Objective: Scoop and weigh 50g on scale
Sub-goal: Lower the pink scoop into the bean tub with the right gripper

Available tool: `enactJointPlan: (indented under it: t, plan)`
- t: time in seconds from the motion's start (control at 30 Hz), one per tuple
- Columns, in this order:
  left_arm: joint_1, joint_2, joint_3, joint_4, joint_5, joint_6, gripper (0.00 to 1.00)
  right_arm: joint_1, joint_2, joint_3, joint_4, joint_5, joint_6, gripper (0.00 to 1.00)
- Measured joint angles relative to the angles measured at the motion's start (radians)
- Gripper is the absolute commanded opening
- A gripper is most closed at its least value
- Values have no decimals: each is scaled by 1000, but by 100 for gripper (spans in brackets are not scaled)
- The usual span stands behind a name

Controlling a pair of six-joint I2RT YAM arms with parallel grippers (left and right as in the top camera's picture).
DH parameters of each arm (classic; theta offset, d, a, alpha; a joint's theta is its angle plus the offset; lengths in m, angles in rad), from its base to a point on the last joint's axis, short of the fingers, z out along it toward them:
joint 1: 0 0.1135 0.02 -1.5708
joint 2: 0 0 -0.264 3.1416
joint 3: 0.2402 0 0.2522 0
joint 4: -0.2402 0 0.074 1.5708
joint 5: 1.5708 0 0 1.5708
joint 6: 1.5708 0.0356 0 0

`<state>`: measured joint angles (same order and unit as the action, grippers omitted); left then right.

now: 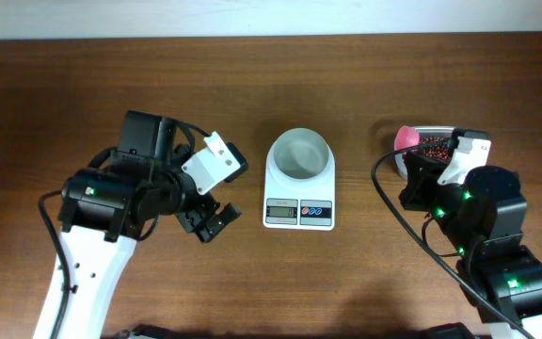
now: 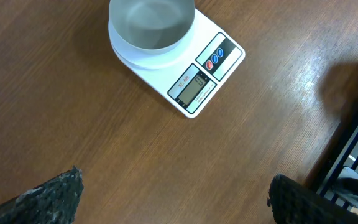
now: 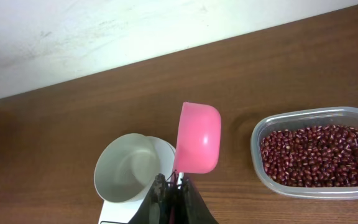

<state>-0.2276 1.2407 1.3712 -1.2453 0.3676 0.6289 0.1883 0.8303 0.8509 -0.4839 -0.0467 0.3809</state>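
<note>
Leftmost on the table (image 1: 64, 85), left gripper (image 1: 208, 222), fingers (image 2: 48, 199) spread wide, hovering over bare wood, gripping nothing. Just to its right, at centre, the scale (image 1: 298, 193), round white bowl (image 1: 299, 153) on top, display (image 1: 281, 213) toward the near edge. Further right, right gripper (image 3: 169, 185) pinched tight on the handle of a pink scoop (image 3: 197, 137). At far right, the beans (image 3: 319, 155), heaped in a clear tub (image 3: 254, 140), apart from the scale.
</note>
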Motion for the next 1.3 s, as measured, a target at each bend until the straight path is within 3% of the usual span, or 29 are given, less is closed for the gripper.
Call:
enactJointPlan:
  t: [0.3, 0.5, 0.8, 1.1, 1.3]
  plan:
    - [0, 0, 0, 0, 11, 0, 99, -8, 24, 6, -127, 0, -82, 4]
    - [0, 0, 0, 1, 11, 0, 99, -188, 194, 159, -291, -13, -171, 4]
    - [0, 0, -1, 1, 14, 0, 99, -330, 549, 226, -212, -64, -286, 4]
    - [0, 0, -1, 0, 15, 0, 99, -396, 750, 231, -142, -3, -292, 4]
    - [0, 0, -1, 0, 15, 0, 99, -396, 776, 236, -162, -99, -298, 4]
